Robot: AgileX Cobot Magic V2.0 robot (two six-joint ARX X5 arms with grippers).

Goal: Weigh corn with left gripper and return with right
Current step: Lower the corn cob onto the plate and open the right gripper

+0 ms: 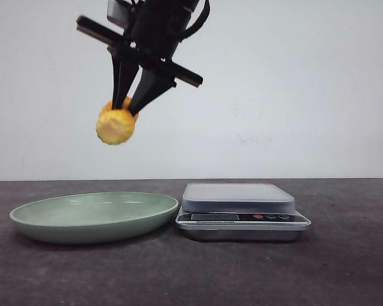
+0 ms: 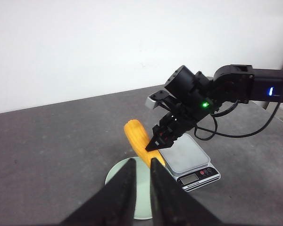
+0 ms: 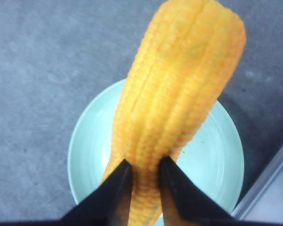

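The corn (image 1: 115, 125) is a yellow-orange cob held in the air above the pale green plate (image 1: 94, 217). My right gripper (image 1: 124, 105) is shut on it, its black fingers pinching it around the middle, as the right wrist view (image 3: 145, 165) shows with the corn (image 3: 179, 84) over the plate (image 3: 92, 141). The left wrist view shows that same right gripper (image 2: 153, 146), green light lit, holding the corn (image 2: 137, 139). My left gripper (image 2: 143, 162) is high above the plate (image 2: 114, 179), empty, its fingers almost together. It is out of the front view.
A silver kitchen scale (image 1: 241, 210) with an empty platform stands just right of the plate on the dark table; it also shows in the left wrist view (image 2: 186, 155). Its edge shows in the right wrist view (image 3: 273, 188). A white wall stands behind.
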